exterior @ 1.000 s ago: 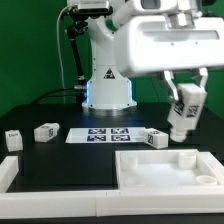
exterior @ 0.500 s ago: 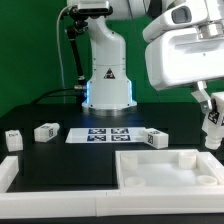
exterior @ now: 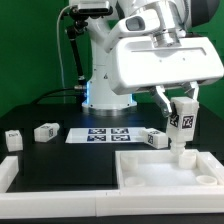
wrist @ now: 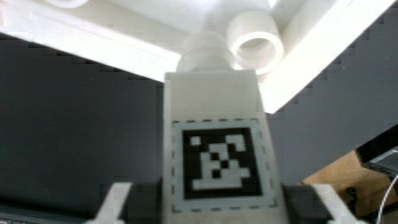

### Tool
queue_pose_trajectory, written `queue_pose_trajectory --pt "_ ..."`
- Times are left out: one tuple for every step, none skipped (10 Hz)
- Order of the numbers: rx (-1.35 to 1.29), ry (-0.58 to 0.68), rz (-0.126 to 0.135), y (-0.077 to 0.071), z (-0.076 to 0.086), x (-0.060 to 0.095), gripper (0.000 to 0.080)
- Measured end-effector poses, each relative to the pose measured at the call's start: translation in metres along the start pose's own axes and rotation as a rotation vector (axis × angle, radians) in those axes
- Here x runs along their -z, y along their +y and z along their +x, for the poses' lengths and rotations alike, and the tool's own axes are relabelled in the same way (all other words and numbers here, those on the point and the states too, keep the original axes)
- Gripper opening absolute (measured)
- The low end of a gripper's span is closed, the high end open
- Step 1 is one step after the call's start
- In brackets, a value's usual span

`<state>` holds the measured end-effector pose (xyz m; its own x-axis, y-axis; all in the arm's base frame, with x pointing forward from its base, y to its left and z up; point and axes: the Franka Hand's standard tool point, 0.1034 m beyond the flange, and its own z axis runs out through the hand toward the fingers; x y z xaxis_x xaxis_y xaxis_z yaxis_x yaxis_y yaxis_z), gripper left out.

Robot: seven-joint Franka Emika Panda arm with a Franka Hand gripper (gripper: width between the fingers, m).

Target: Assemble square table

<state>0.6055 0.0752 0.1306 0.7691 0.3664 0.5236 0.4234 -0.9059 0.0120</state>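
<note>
My gripper (exterior: 181, 104) is shut on a short white table leg (exterior: 182, 124) with a black-and-white tag. It holds the leg upright, with its lower end at the far right part of the large white square panel (exterior: 150, 172). In the wrist view the leg (wrist: 217, 120) fills the middle between my two fingers (wrist: 118, 202). Its far end points at a round socket (wrist: 251, 45) on the panel. Three more tagged legs lie on the dark table: two at the exterior view's left (exterior: 45, 130) (exterior: 12, 138) and one beside the panel (exterior: 152, 138).
The marker board (exterior: 105, 134) lies flat in front of the robot base (exterior: 107, 88). A plain white bar (exterior: 7, 173) sits at the front of the exterior view's left. A green backdrop stands behind.
The gripper with the leg swung out to the exterior view's right and came back left. The leg now stands upright over the panel instead of tilted.
</note>
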Motion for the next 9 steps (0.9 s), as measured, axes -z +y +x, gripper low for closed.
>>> queue_pose_trajectory --pt "0.000 -0.001 0.000 0.000 0.000 0.000 0.0291" --pt "-0.001 -0.002 0.002 -0.001 -0.001 -0.001 0.0291" --pt "-0.013 -0.010 0.018 -0.008 -0.003 -0.006 0.0291" --pt "-0.022 -0.019 0.041 -0.015 -0.002 -0.013 0.0291" --pt "-0.038 -0.017 0.055 -0.021 0.001 -0.019 0.0291" --pt "-0.048 -0.018 0.064 -0.025 0.003 -0.023 0.0291" --pt "-0.057 -0.020 0.074 -0.031 0.003 -0.029 0.0291" --pt "-0.065 -0.020 0.081 -0.035 0.004 -0.033 0.0291" --pt "-0.069 -0.022 0.085 -0.037 0.003 -0.036 0.0291"
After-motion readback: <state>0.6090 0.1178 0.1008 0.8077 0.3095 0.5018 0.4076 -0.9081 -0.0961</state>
